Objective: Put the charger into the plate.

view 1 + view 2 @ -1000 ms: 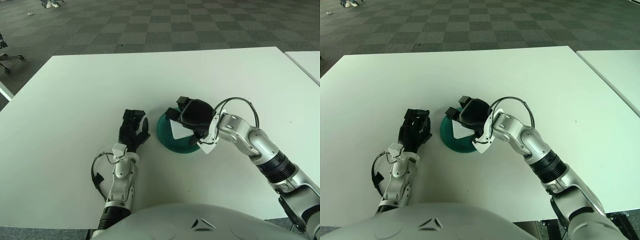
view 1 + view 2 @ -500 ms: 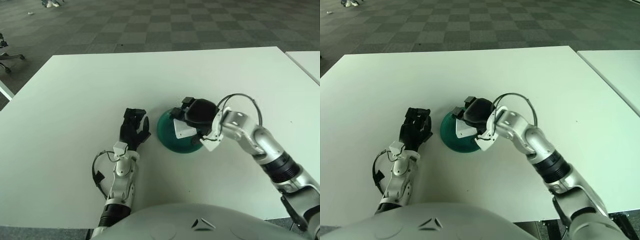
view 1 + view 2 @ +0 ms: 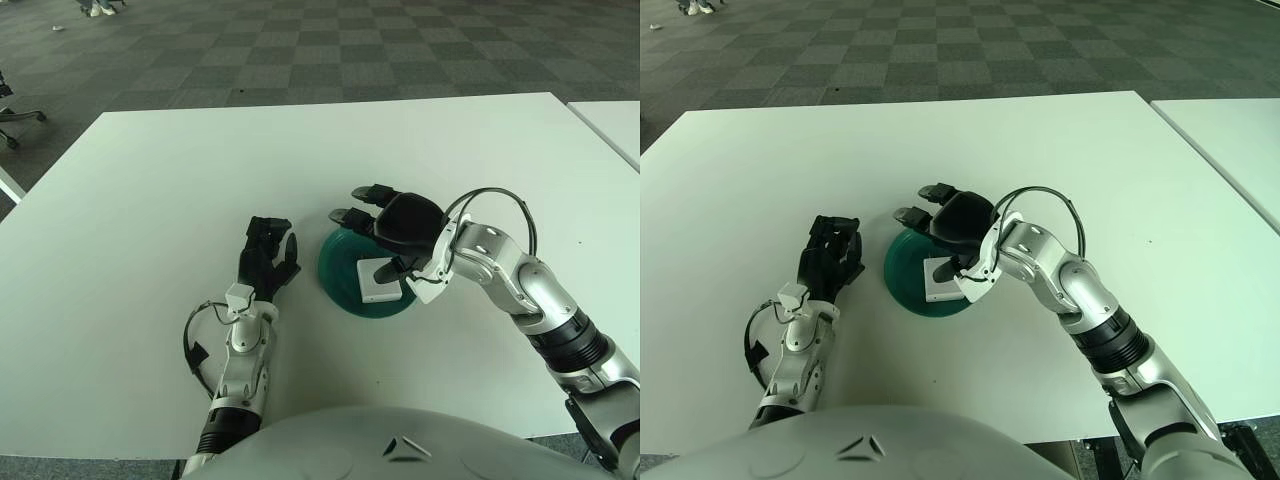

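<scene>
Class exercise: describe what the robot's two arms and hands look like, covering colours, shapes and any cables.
Both arms are silver-grey metal segments with dark joint bands. The left hand and right hand are black, each with three stubby fingers. A white wrist bracket sits behind each hand, and thin black cables loop out beside both wrists.

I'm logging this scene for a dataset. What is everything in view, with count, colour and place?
table: one, white, fills most of the view.
second table: one, white, only a corner at the right edge.
plate: one, dark green, on the table near its middle.
charger: one, white, lying flat in the plate.
floor: grey checkered carpet beyond the table.
left hand: black, left of the plate, holding nothing.
right hand: black, fingers spread over the plate, above the charger, holding nothing.
</scene>
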You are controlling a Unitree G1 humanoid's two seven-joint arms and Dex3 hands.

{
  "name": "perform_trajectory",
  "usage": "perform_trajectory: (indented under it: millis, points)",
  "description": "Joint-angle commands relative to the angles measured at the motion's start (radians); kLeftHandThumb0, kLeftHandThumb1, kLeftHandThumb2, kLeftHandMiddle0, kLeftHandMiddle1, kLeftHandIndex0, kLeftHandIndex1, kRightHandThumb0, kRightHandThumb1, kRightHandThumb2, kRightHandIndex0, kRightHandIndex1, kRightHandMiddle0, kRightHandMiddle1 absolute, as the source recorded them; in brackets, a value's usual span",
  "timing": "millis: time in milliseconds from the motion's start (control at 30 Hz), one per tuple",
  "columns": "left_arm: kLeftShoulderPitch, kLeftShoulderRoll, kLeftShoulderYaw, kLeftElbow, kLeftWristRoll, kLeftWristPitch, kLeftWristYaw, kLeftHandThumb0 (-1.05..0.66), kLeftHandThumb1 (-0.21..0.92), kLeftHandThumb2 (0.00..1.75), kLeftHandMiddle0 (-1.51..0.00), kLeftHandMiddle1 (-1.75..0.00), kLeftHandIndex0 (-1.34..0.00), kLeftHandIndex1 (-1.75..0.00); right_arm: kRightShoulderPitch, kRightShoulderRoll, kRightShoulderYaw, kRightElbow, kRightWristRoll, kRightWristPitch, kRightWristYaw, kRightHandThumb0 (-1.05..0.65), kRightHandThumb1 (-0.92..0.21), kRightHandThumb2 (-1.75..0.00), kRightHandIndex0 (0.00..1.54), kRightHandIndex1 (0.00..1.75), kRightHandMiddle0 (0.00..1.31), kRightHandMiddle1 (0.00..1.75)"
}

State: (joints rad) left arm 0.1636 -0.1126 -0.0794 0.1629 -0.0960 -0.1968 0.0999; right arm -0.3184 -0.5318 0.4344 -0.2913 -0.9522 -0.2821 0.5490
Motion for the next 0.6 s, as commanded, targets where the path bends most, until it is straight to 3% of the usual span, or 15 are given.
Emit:
perform_trajectory:
  millis: [0, 233, 367, 433, 500, 567]
  points:
    - [0.021, -0.033, 0.005, 0.031, -0.006, 0.042, 0.003, -0.38, 0.72, 0.77, -0.31, -0.56, -0.35, -1.71, 0.008, 0.000, -0.010, -0.014, -0.018, 0.014, -0.012, -1.05, -0.92, -0.79, 0.00, 0.00, 0.00, 0.00]
    - [0.029, -0.033, 0.003, 0.024, -0.006, 0.042, 0.002, -0.38, 0.72, 0.77, -0.31, -0.56, -0.35, -1.71, 0.036, 0.005, -0.031, -0.021, -0.009, 0.027, -0.046, -1.05, -0.92, -0.75, 0.00, 0.00, 0.00, 0.00]
    - [0.035, -0.033, 0.000, 0.019, -0.005, 0.041, 0.002, -0.38, 0.72, 0.77, -0.31, -0.56, -0.35, -1.71, 0.065, 0.073, -0.051, 0.178, 0.018, 0.021, -0.285, -1.05, -0.92, -0.72, 0.00, 0.00, 0.00, 0.00]
    - [0.041, -0.033, -0.001, 0.015, -0.005, 0.041, 0.001, -0.38, 0.72, 0.77, -0.31, -0.56, -0.35, -1.71, 0.093, 0.142, -0.081, 0.209, 0.060, 0.051, -0.385, -1.05, -0.92, -0.69, 0.00, 0.00, 0.00, 0.00]
    - [0.043, -0.032, -0.002, 0.013, -0.005, 0.041, 0.001, -0.38, 0.72, 0.77, -0.31, -0.56, -0.35, -1.71, 0.185, 0.238, -0.175, 0.111, 0.227, 0.101, -0.422, -1.05, -0.92, -0.68, 0.00, 0.00, 0.00, 0.00]
    - [0.046, -0.031, -0.002, 0.008, -0.006, 0.042, 0.000, -0.38, 0.72, 0.77, -0.31, -0.56, -0.35, -1.71, 0.281, 0.289, -0.259, -0.032, 0.410, 0.168, -0.376, -1.04, -0.92, -0.70, 0.00, 0.00, 0.00, 0.00]
